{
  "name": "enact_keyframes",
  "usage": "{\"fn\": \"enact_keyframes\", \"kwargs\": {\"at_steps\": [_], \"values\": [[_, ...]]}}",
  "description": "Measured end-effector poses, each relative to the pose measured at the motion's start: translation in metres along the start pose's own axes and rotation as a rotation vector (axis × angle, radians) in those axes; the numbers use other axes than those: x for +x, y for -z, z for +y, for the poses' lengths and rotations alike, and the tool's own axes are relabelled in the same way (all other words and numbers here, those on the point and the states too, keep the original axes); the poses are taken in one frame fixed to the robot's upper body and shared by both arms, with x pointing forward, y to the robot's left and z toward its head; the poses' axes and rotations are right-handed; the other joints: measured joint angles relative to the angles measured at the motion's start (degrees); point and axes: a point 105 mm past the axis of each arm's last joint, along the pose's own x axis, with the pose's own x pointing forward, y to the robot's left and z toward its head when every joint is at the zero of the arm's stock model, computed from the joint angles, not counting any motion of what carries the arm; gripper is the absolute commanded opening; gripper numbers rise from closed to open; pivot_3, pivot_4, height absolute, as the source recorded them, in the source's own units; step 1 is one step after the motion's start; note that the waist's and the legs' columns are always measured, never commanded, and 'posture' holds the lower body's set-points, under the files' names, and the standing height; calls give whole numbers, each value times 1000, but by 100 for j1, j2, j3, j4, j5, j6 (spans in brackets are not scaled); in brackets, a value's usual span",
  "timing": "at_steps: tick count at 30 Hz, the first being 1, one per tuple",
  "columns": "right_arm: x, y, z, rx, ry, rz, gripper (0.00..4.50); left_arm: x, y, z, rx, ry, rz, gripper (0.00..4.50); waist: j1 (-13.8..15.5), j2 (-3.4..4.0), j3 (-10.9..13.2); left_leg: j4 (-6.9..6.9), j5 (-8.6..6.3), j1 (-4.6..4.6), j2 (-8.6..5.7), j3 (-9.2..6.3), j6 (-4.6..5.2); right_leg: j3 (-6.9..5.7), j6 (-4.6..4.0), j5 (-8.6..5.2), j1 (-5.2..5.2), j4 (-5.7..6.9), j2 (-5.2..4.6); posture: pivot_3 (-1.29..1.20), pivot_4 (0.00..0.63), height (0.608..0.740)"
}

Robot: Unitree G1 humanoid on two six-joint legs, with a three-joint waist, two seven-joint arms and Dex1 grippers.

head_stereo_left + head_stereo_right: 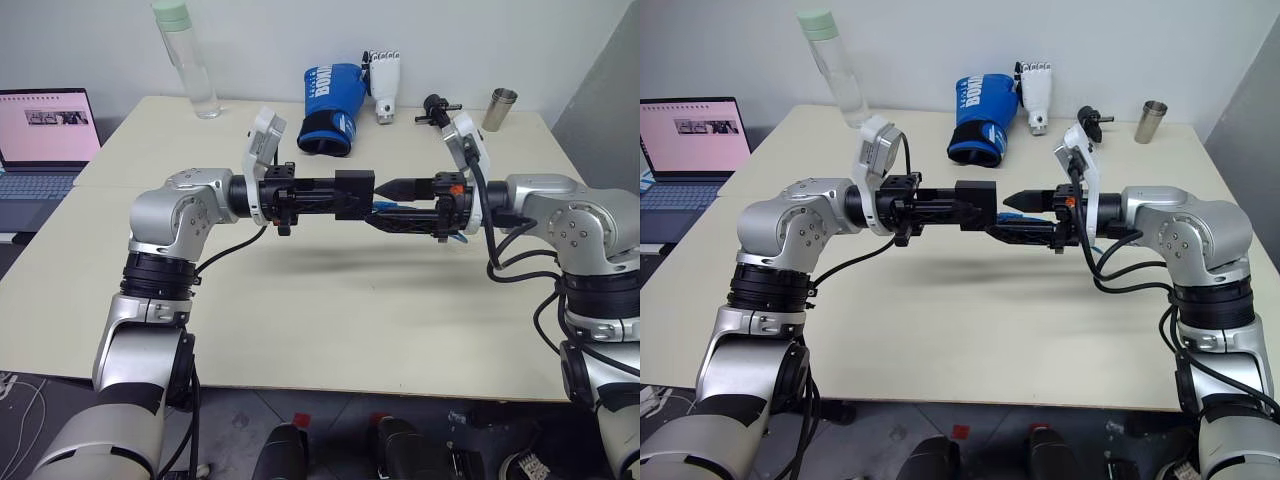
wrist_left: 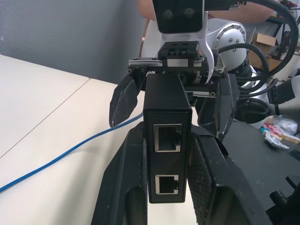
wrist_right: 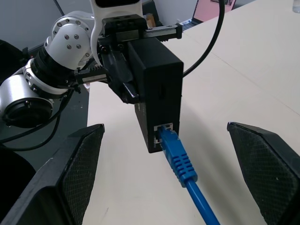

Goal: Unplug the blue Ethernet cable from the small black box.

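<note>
Checking progress first: is the plug out of the port? (observer A)

No. The blue Ethernet cable (image 3: pixel 180 161) has its plug seated in a port on the end face of the small black box (image 3: pixel 157 89). Unplugging is not done, as far as I can judge. (observer B)

Who has the box? (A)

The left gripper (image 1: pixel 330 197) is clamped on it, one finger on each flat side, holding it in the air well above the table (image 1: pixel 330 300). The two ports on the end facing back along that gripper are empty. (B)

And the other arm? (A)

The right gripper (image 1: pixel 383 205) points at the box from the opposite side with its jaws spread wide and nothing in them. The plug sits between its fingertips, touching neither. The cord runs back from there towards that wrist. Left to do, in my reading: close on the plug, release its catch, draw it straight out. (B)

Surface and room? (A)

Pale cream tabletop, matte, with a seam line out past the left arm. Beyond both grippers, along the far edge: a clear bottle (image 1: pixel 185 55), a blue boxing glove (image 1: pixel 330 105), a white robotic hand (image 1: pixel 384 85), a metal cup (image 1: pixel 500 108). An open laptop (image 1: pixel 45 135) is off beyond the left elbow. Plain grey wall behind. (B)
</note>
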Motion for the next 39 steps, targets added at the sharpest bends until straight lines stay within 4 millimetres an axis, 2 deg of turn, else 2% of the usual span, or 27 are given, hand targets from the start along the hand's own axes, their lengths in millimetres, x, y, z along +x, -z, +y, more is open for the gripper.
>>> {"fn": "enact_keyframes", "kwargs": {"at_steps": [3, 13, 21, 26, 27, 30, 35, 39], "values": [[-1, 0, -1, 1, 0, 1, 3980, 0, 0, 0, 0, 0, 0, 772, 0, 0, 0, 0, 0, 0, 0, 0, 0, 0, 0, 0, 0, 0, 0, 0, 150, 740], [-8, 11, -3, -12, -6, 52, 1611, 0, 0, -1, -1, 3, 2, 772, -2, 0, 0, 0, 0, 0, 0, 1, 0, 1, 0, 0, 0, -1, 1, 0, 150, 740], [-8, 13, -4, -12, -17, 52, 34, 0, 0, 0, -2, 0, 2, 772, -2, 0, 0, -1, 0, 0, 0, 0, 0, 0, 0, 0, 0, -2, 1, 0, 150, 740], [-8, 14, -4, -3, -34, 51, 34, 0, 0, -1, -4, 2, 3, 772, -2, 0, 0, -1, 0, 0, 0, 0, 0, 0, 0, 0, 0, -1, 1, 0, 150, 740], [-8, 14, -3, -2, -36, 52, 530, 0, 0, -1, -4, 2, 4, 772, -2, 0, 0, -1, 0, 0, 0, 0, 0, 0, 0, 0, 0, -1, 1, 0, 150, 740], [-8, 13, -3, 3, -42, 53, 1090, 1, 0, -1, -5, 5, 5, 772, -2, 0, 0, -1, 0, 0, 0, 0, 0, 1, 0, 0, 0, -1, 1, 0, 150, 740], [-7, 4, -1, 25, -64, 51, 1090, 1, -2, -3, -3, 10, 6, 772, -3, 0, 0, -2, 0, 1, 2, 0, 0, 0, 0, 0, -1, -2, 1, 0, 150, 740], [-4, 5, -1, 49, -76, 49, 1090, 1, -2, -4, 2, 11, 9, 772, -1, 0, 0, -2, 0, 0, 0, 1, 0, 1, 0, 0, -1, -2, 1, 0, 150, 740]]}}
